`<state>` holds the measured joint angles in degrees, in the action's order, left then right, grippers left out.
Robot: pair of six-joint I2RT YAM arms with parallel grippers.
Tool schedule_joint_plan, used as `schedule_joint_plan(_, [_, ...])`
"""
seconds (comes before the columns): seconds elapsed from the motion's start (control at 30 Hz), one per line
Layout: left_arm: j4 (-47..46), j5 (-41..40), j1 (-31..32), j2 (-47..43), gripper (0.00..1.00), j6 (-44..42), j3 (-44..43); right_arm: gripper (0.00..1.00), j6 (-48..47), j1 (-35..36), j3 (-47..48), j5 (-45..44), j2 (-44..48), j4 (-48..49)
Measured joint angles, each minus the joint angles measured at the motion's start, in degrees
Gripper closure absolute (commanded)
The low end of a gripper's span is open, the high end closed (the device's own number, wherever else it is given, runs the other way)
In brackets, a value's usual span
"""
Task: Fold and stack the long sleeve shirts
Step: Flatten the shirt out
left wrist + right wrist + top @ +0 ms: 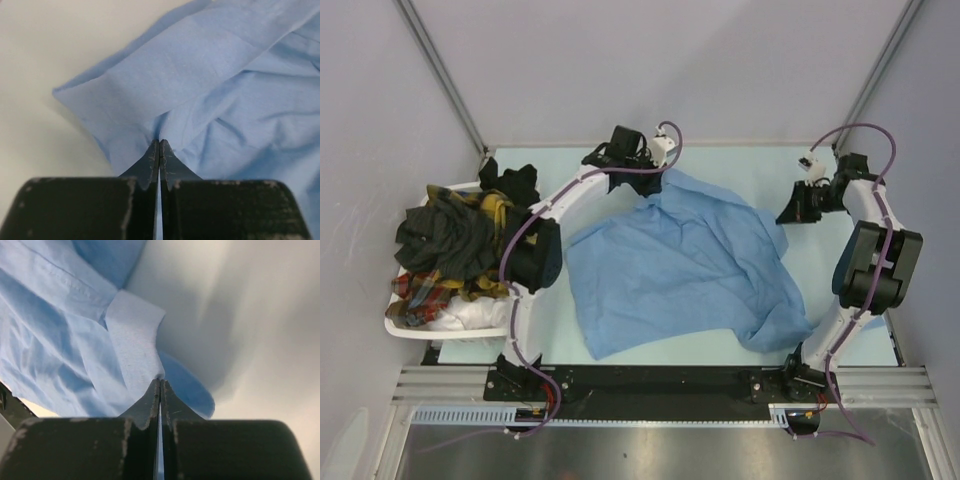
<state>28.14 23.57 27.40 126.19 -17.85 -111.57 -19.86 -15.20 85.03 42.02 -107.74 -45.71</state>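
A plain light blue shirt lies spread and rumpled on the middle of the table. My left gripper is at the shirt's far edge. In the left wrist view it is shut on a pucker of the blue cloth. My right gripper is at the shirt's far right corner. In the right wrist view it is shut on a folded edge strip of the blue cloth. More shirts are heaped at the left: dark green-black, yellow-black plaid and red plaid.
The heaped shirts sit in a white slatted basket at the table's left edge, with some white cloth at its front. Grey walls close the table on the back and both sides. The arm bases stand on the black rail at the near edge.
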Motion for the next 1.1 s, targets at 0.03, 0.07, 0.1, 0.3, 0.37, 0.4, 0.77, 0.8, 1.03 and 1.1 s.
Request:
schedule_joint_plan(0.03, [-0.33, 0.61, -0.07, -2.27, 1.0, 0.07, 2.54, 1.0, -0.98, -1.11, -1.27, -0.15, 1.25, -0.72])
schedule_joint_plan(0.07, [-0.31, 1.03, -0.07, -4.42, 1.0, 0.09, 4.52, 1.0, -1.73, -1.99, -2.19, -0.46, 2.03, -1.36])
schedule_joint_plan(0.1, [-0.22, 1.44, -0.07, -6.16, 1.0, 0.09, 5.99, 1.0, -2.86, -3.21, -3.3, -0.98, 2.89, -2.16])
schedule_joint_plan(0.3, [0.96, 6.43, 1.53, -12.46, 1.0, -1.95, 12.66, 0.73, -8.55, -8.98, -5.2, -3.23, 3.28, -6.91])
schedule_joint_plan(0.37, [1.75, 6.54, 3.56, -13.86, 0.96, -3.13, 16.0, 0.24, -10.91, -9.75, -5.16, -3.96, 3.26, -9.01])
schedule_joint_plan(0.4, [1.95, 6.36, 4.66, -14.25, 0.92, -3.32, 17.35, 0.13, -11.52, -10.03, -5.03, -4.09, 3.26, -10.03])
schedule_joint_plan(0.77, [2.16, 3.65, 9.05, -14.1, 0.91, 0.42, 18.8, 0.01, -14.75, -0.96, -1.9, 0.72, 7.96, -9.55])
schedule_joint_plan(0.8, [1.95, 3.56, 8.94, -14.1, 0.91, 0.83, 18.88, 0.01, -14.58, 1.68, -2.08, 1.09, 9.11, -7.8])
schedule_joint_plan(1.03, [0.28, 5.27, 6.86, -14.1, 0.96, 6.91, 19.02, 0.16, -11.47, 18.64, -11.3, -0.63, 16.72, 10.88])
schedule_joint_plan(1.1, [-0.15, 6.58, 5.31, -14.1, 0.96, 9.25, 19.02, 0.21, -11.28, 21.75, -16.31, -3.41, 18.6, 17.2])
